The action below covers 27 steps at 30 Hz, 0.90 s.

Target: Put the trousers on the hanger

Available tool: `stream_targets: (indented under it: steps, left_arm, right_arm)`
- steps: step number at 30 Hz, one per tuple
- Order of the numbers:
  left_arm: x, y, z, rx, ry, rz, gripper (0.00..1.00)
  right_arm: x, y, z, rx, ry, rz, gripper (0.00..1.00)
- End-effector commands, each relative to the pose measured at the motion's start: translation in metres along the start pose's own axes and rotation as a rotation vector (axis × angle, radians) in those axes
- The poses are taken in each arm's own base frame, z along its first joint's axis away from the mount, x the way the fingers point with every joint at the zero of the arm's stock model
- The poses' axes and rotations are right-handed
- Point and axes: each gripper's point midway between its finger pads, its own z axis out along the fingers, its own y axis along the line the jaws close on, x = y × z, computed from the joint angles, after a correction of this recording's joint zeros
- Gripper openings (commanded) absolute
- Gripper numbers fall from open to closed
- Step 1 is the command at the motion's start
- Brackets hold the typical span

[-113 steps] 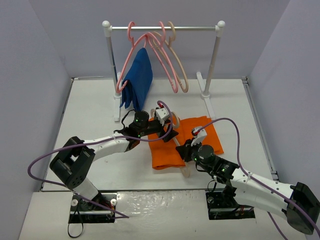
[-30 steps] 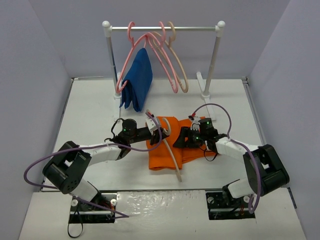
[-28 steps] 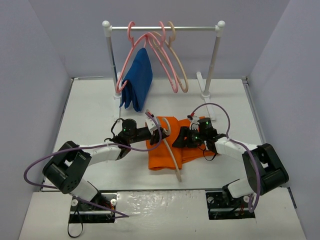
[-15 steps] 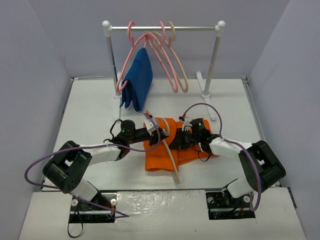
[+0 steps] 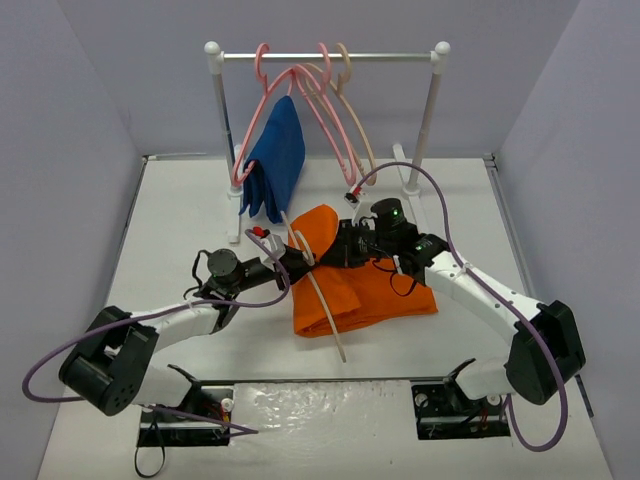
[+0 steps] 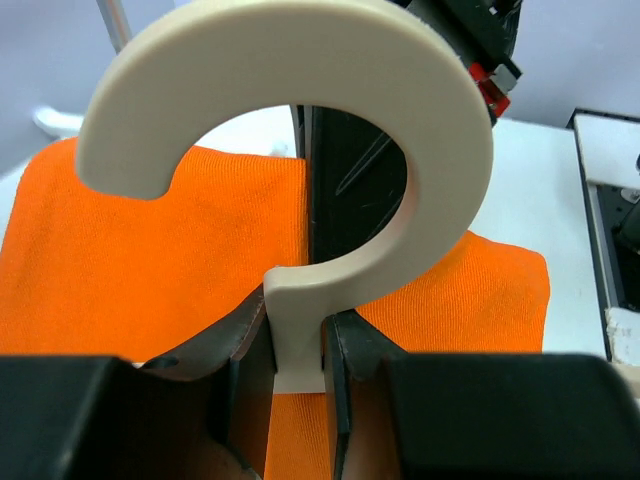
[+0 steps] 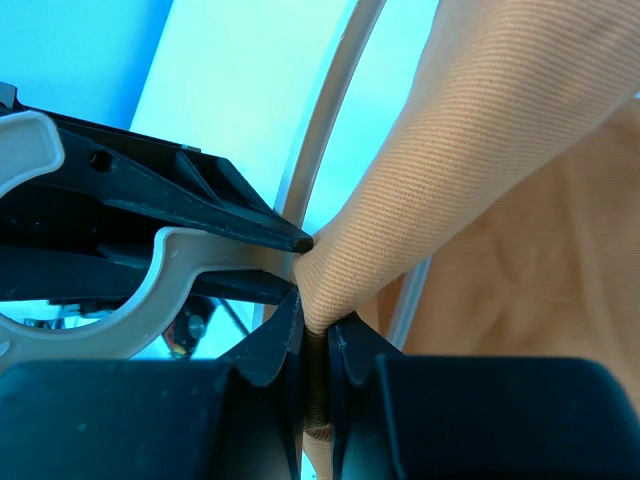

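Two grips: left pincer (image 6: 298,345) holds the hanger (image 6: 430,110), right pincer (image 7: 312,335) has just nipped the trousers (image 7: 470,130), lifting them.

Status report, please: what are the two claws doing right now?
Left gripper shut on hanger neck. Right gripper pinching trousers edge, raised beside hanger. Trousers not hung yet. Nothing blocking.
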Motion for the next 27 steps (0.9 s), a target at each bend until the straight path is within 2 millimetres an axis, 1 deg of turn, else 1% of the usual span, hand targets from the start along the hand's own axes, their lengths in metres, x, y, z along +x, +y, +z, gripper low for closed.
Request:
stream_targets:
  steps: [1,3,5,8,11,15,18,22,24,27]
  left_arm:
    - [-0.076,-0.012,-0.004,0.064,-0.184,0.153,0.00]
    - [-0.083,-0.014,-0.008,0.063,-0.175,0.170,0.00]
    - [-0.086,-0.015,-0.011,0.062,-0.165,0.198,0.00]
    - [-0.082,-0.019,-0.013,0.076,-0.154,0.192,0.00]
    - [-0.071,-0.022,-0.013,0.101,-0.140,0.167,0.00]
    - [-0.070,-0.025,-0.016,0.128,-0.157,0.159,0.00]
    - [-0.071,-0.023,-0.018,0.130,-0.157,0.156,0.00]
    - [-0.070,-0.024,-0.019,0.136,-0.146,0.154,0.00]
    - [-0.067,-0.024,-0.019,0.138,-0.137,0.149,0.00]
    - [-0.055,-0.021,-0.019,0.124,-0.120,0.135,0.00]
  right_arm:
    - [-0.050,0.059,-0.025,-0.085,-0.122,-0.065,0.00]
    - [-0.060,0.068,-0.031,-0.082,-0.144,-0.081,0.00]
    - [-0.064,0.073,-0.035,-0.079,-0.142,-0.082,0.00]
    - [-0.073,0.083,-0.041,-0.086,-0.160,-0.097,0.00]
    - [-0.081,0.091,-0.048,-0.083,-0.173,-0.113,0.00]
    - [-0.079,0.085,-0.051,-0.050,-0.164,-0.127,0.00]
    - [-0.073,0.074,-0.054,-0.017,-0.159,-0.127,0.00]
    - [-0.073,0.058,-0.059,0.006,-0.164,-0.110,0.00]
    - [-0.079,0.056,-0.062,0.005,-0.175,-0.106,0.00]
    - [-0.087,0.059,-0.066,-0.005,-0.185,-0.110,0.00]
